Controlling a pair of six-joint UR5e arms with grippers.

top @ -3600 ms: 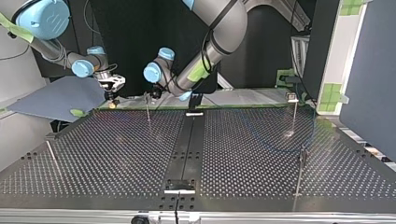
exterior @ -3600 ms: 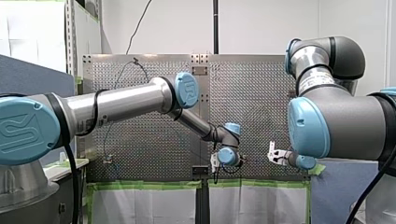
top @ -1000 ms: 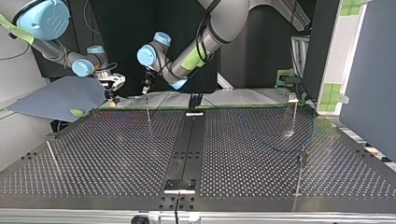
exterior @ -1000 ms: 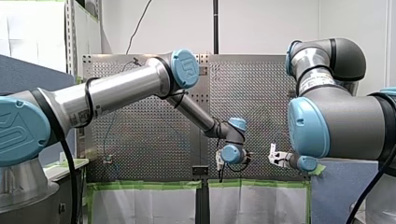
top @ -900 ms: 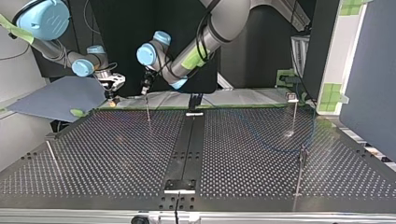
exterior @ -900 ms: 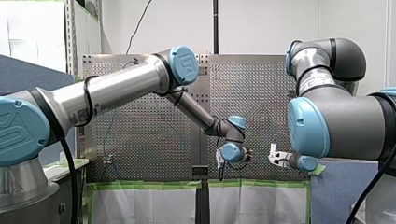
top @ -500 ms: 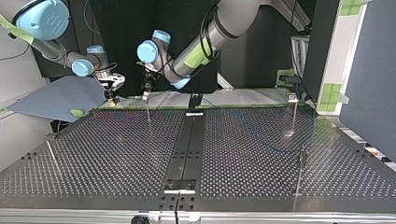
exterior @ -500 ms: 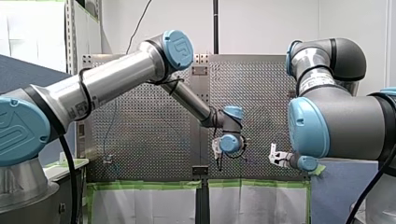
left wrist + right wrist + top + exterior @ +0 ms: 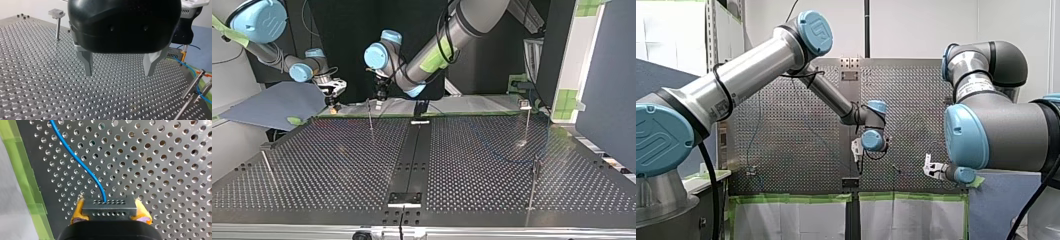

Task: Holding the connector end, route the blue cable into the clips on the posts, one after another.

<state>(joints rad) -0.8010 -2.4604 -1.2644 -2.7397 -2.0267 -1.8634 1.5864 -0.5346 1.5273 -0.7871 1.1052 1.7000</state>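
Right wrist view: my right claw (image 9: 110,214) is clamped on the connector (image 9: 110,206), anchoring that end so the blue cable (image 9: 80,162) trails over the bench (image 9: 175,170). My left claw (image 9: 118,73) hangs wide open and empty, apparently free to guide the cable toward a post (image 9: 58,27)

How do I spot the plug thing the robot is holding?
Start at the perforated table and follow the blue cable to its end. There, between my right gripper's yellow pads, sits the connector: a grey block with two rows of tiny holes.
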